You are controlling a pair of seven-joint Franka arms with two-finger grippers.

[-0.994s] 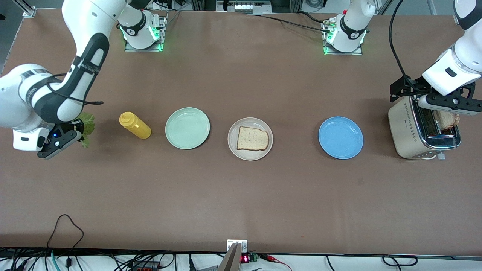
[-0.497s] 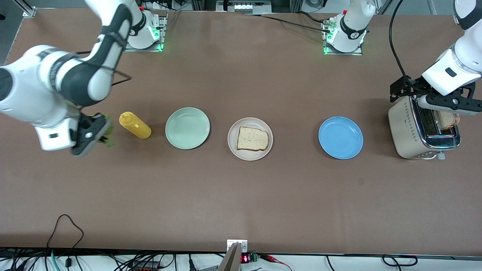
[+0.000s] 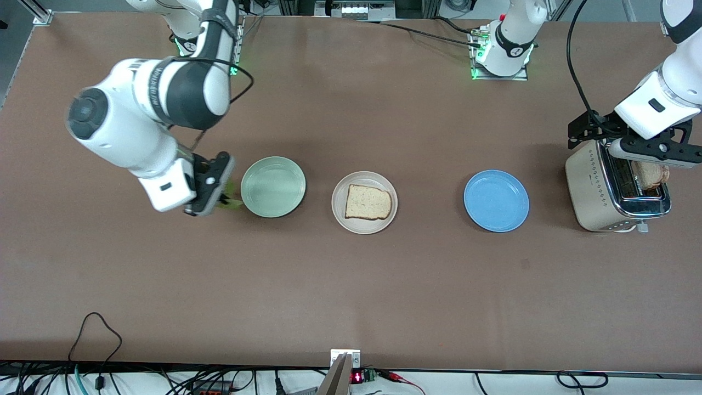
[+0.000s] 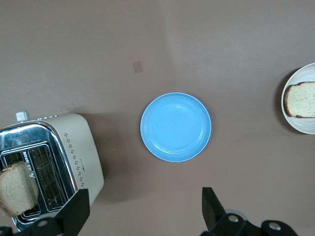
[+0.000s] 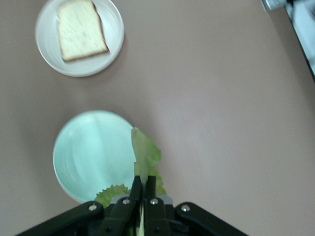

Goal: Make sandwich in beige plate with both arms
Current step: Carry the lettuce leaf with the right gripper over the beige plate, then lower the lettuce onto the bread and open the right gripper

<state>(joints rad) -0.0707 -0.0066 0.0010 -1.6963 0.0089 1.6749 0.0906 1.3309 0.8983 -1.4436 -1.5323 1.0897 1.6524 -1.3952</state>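
Observation:
The beige plate [image 3: 337, 189] sits mid-table with one slice of bread [image 3: 368, 202] on it; both also show in the right wrist view, plate [image 5: 114, 49] and bread [image 5: 79, 30]. My right gripper [image 3: 222, 192] is shut on a crinkled green lettuce leaf [image 5: 145, 155] and hangs over the mint-green plate's edge [image 5: 88, 152]. A second bread slice [image 3: 650, 174] stands in the toaster [image 3: 595, 192]. My left gripper [image 3: 652, 153] waits open high above the table, with nothing between its fingers [image 4: 78, 209].
The mint-green plate [image 3: 272, 186] lies between my right gripper and the beige plate. A blue plate [image 3: 496, 200] lies between the beige plate and the toaster. Cables run along the table edge nearest the front camera.
My right arm has swung with the lettuce from its end of the table toward the mint-green plate, and now covers the yellow bottle. The left arm has not moved.

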